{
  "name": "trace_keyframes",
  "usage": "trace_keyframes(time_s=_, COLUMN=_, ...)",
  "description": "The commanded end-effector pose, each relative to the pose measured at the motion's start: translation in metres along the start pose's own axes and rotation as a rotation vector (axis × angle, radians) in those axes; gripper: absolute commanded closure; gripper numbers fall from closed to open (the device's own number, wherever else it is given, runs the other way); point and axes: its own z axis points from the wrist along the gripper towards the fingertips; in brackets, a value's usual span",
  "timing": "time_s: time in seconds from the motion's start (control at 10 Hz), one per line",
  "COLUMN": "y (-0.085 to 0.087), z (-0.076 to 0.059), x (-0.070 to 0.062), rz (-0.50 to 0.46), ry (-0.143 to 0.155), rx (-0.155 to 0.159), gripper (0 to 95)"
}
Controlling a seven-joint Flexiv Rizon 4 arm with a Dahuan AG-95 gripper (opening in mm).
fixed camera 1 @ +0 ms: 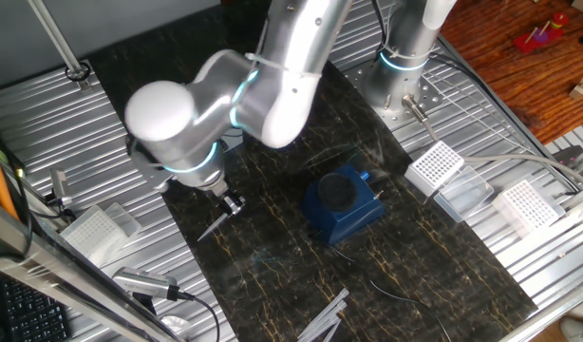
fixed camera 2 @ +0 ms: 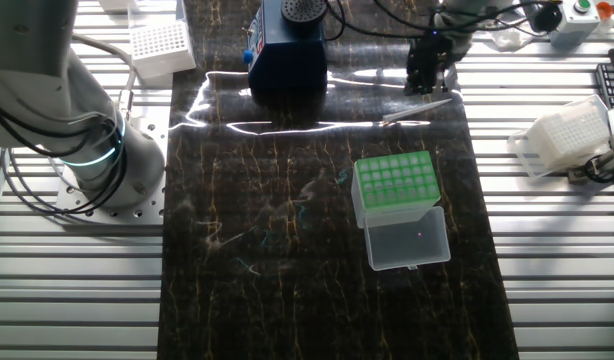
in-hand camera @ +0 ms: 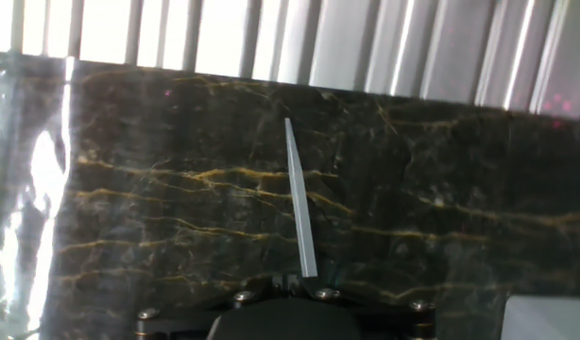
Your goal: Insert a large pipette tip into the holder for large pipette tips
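Note:
My gripper (fixed camera 1: 232, 204) is shut above the large pipette tip (fixed camera 1: 214, 224), a thin translucent cone that lies flat on the dark table. In the hand view the tip (in-hand camera: 299, 198) points straight away from the shut jaws (in-hand camera: 295, 281) on the marbled mat. In the other fixed view the gripper (fixed camera 2: 426, 90) and tip (fixed camera 2: 415, 111) are at the far right of the mat. The holder for large pipette tips (fixed camera 2: 392, 180), with its green grid top and its clear lid open in front, stands nearer the middle. It is hidden behind the arm in the first fixed view.
A dark blue block (fixed camera 1: 344, 204) with a round black top stands mid-mat, also in the other fixed view (fixed camera 2: 287, 55). White perforated racks (fixed camera 1: 434, 166) (fixed camera 1: 524, 204) (fixed camera 1: 92, 233) sit on the ribbed metal around the mat. Loose tips (fixed camera 1: 320, 318) lie at the front edge.

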Motion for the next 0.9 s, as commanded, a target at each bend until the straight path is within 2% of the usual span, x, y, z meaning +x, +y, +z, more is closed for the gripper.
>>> trace_keyframes(time_s=0.1, y=-0.003, z=0.001, x=0.005, rz=0.012, ry=-0.123, rx=0.013, gripper=95.0)
trace_keyframes(time_s=0.3, y=-0.01, z=0.008, x=0.013, rz=-0.005, ry=-0.145, rx=0.007, gripper=95.0)
trace_keyframes(time_s=0.5, y=-0.012, z=0.011, x=0.015, rz=-0.003, ry=-0.147, rx=0.009, gripper=95.0)
trace_keyframes(time_s=0.6, y=-0.012, z=0.012, x=0.015, rz=0.002, ry=-0.146, rx=0.008, gripper=95.0)
trace_keyframes(time_s=0.9, y=-0.012, z=0.012, x=0.014, rz=0.022, ry=-0.116, rx=0.0, gripper=95.0)
